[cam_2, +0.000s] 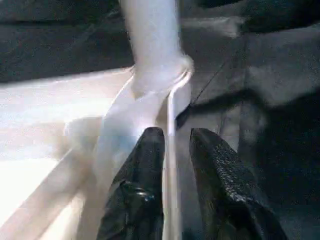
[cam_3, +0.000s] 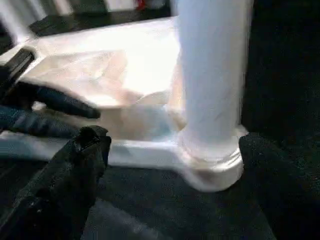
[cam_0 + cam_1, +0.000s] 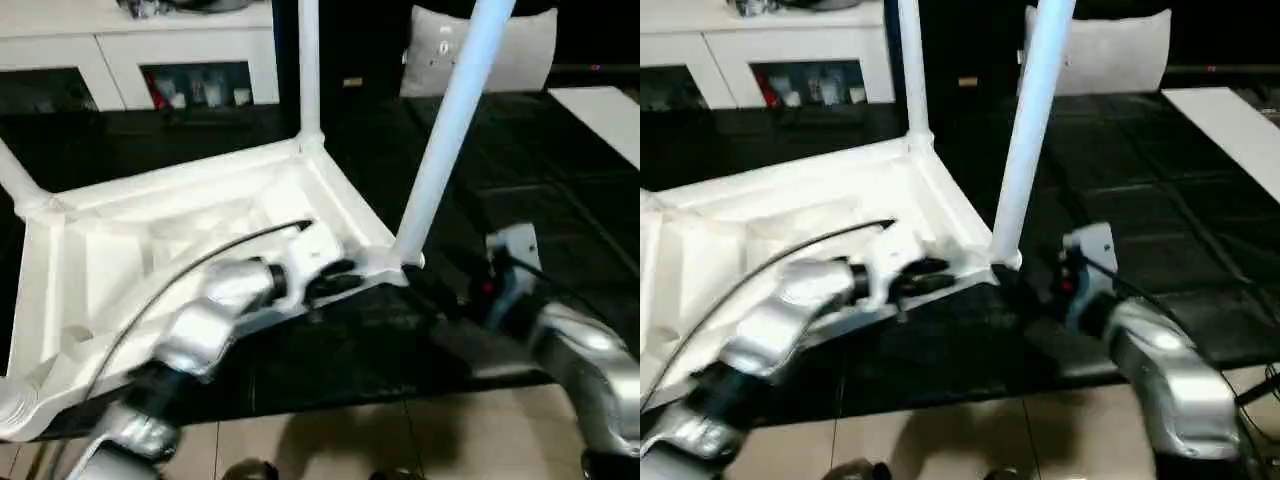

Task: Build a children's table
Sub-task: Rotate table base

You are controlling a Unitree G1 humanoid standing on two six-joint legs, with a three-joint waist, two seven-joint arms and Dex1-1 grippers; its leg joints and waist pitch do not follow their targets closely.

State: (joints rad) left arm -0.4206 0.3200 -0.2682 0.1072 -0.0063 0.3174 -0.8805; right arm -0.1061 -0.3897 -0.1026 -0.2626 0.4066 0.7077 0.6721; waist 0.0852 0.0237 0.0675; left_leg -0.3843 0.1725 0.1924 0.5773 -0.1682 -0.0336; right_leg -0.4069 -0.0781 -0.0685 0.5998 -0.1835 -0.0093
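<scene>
Leg stands up in near right socket; right gripper wide open around base, holds nothing; left gripper straddles table rim, slightly apart

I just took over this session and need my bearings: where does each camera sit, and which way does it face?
Left and right eye views: on the head, looking forward and down at the upturned table top on a black surface; both silver forearms show.
Left wrist view: along the left gripper, whose fingers straddle the top's rim below a leg's socket.
Right wrist view: along the right gripper, open beside the near leg.
Shared: that leg and its corner socket show in all views.
</scene>
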